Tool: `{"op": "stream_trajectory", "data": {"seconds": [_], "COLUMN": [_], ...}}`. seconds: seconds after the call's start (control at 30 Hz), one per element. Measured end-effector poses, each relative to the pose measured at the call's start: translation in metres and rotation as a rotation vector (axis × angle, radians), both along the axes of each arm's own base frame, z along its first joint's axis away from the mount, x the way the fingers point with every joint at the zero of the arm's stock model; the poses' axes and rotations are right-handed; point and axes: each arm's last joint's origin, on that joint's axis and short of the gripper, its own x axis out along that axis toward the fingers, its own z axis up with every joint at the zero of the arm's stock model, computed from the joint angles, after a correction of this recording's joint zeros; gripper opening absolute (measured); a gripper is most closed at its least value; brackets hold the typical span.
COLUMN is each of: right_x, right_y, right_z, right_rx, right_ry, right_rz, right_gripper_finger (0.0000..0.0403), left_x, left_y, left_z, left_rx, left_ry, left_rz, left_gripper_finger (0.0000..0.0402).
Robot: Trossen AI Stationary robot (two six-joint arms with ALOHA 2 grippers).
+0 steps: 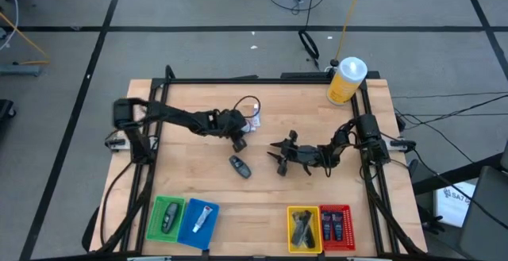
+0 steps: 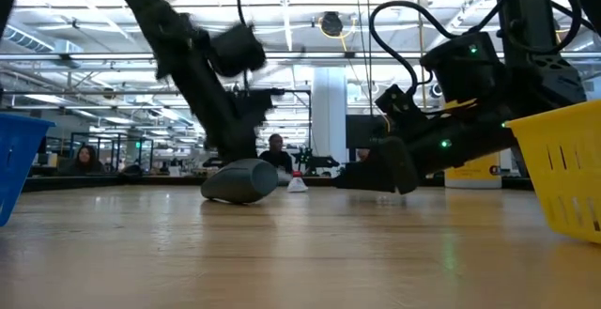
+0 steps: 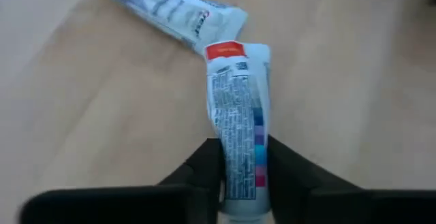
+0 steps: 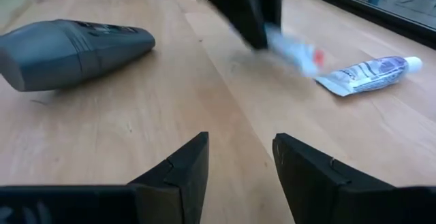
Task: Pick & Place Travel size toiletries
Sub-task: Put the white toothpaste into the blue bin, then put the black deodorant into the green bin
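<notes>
Near edge of the table (image 1: 262, 189): green bin (image 1: 165, 218) with a grey bottle, blue bin (image 1: 198, 218) with a tube, yellow bin (image 1: 303, 229), red bin (image 1: 336, 227). Mid-table, a grey bottle (image 1: 240, 166) lies loose. Right gripper (image 1: 279, 156) rests beside it, fingers apart, empty. Left gripper (image 3: 242, 176) pinches a white tube (image 3: 238, 129); a second tube (image 3: 170, 9) lies just beyond

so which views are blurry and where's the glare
Right wrist view: the left gripper and its tube smear with motion; the grey bottle is sharp. Low view: the left arm smears, bright ceiling lights behind. Left wrist view: the far tube is soft. High view: no glare.
</notes>
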Motion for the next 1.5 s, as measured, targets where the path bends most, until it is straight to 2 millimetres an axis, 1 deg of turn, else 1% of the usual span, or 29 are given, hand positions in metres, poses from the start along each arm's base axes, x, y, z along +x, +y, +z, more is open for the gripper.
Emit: {"op": "stream_trajectory", "data": {"seconds": [0.03, 0.13, 0.2, 0.27, 0.33, 0.4, 0.5, 0.63, 0.7, 0.83, 0.9, 0.97, 1.07, 1.13, 1.2, 1.3, 1.37, 1.4, 1.43, 1.5], "right_x": [0.000, 0.000, 0.000, 0.000, 0.000, 0.000, 0.001, 0.002, 0.003, 0.004, 0.005, 0.008, 0.014, 0.017, 0.019, 0.021, 0.021, 0.021, 0.021, 0.021], "right_y": [0.000, 0.000, 0.000, 0.000, 0.000, 0.000, 0.000, 0.000, 0.001, 0.002, 0.002, 0.001, 0.001, 0.001, 0.001, 0.003, 0.003, 0.003, 0.003, 0.001], "right_z": [0.000, 0.000, 0.000, 0.000, 0.000, 0.001, 0.002, 0.008, 0.010, 0.016, 0.019, 0.023, 0.026, 0.027, 0.029, 0.030, 0.030, 0.029, 0.029, 0.027], "right_rx": [0.000, 0.008, 0.022, 0.030, 0.039, 0.041, 0.043, 0.050, 0.057, 0.071, 0.052, 0.024, -0.017, -0.017, -0.014, -0.020, -0.039, -0.052, -0.070, -0.111], "right_ry": [0.002, 0.001, -0.004, -0.008, -0.013, -0.020, -0.036, -0.102, -0.126, -0.183, -0.211, -0.237, -0.243, -0.248, -0.258, -0.258, -0.252, -0.244, -0.231, -0.207], "right_rz": [0.000, -0.003, -0.007, -0.009, -0.012, -0.012, -0.012, -0.010, 0.008, 0.061, 0.070, 0.072, 0.077, 0.078, 0.085, 0.131, 0.138, 0.138, 0.139, 0.134], "right_gripper_finger": [0.0155, 0.0155, 0.0155, 0.0155, 0.0155, 0.0155, 0.0155, 0.0155, 0.0155, 0.0155, 0.0155, 0.0155, 0.0155, 0.0155, 0.0155, 0.0155, 0.0155, 0.0155, 0.0155, 0.0155], "left_x": [-0.004, -0.020, -0.034, -0.047, -0.060, -0.073, -0.086, -0.106, -0.114, -0.116, -0.117, -0.117, -0.115, -0.113, -0.112, -0.113, -0.116, -0.118, -0.118, -0.117], "left_y": [-0.003, -0.014, -0.027, -0.042, -0.060, -0.084, -0.128, -0.188, -0.216, -0.261, -0.279, -0.292, -0.301, -0.302, -0.302, -0.301, -0.295, -0.291, -0.284, -0.265], "left_z": [0.010, 0.048, 0.073, 0.100, 0.122, 0.136, 0.147, 0.147, 0.141, 0.115, 0.102, 0.086, 0.065, 0.056, 0.055, 0.062, 0.069, 0.074, 0.079, 0.087], "left_rx": [-0.004, -0.043, -0.134, -0.292, -0.503, -0.707, -0.923, -1.066, -1.108, -1.138, -1.167, -1.164, -1.109, -1.078, -1.065, -1.080, -1.047, -1.007, -0.945, -0.744], "left_ry": [0.003, -0.008, -0.027, -0.082, -0.128, -0.130, -0.085, 0.000, 0.036, 0.029, 0.070, 0.139, 0.240, 0.285, 0.302, 0.279, 0.222, 0.162, 0.075, -0.119], "left_rz": [-0.001, 0.030, 0.052, 0.091, 0.135, 0.175, 0.235, 0.361, 0.442, 0.608, 0.661, 0.712, 0.726, 0.711, 0.683, 0.637, 0.611, 0.598, 0.581, 0.536], "left_gripper_finger": [0.0071, 0.0030, 0.0014, 0.0010, 0.0014, 0.0022, 0.0027, 0.0029, 0.0029, 0.0030, 0.0030, 0.0030, 0.0037, 0.0054, 0.0081, 0.0135, 0.0173, 0.0190, 0.0205, 0.0230]}}
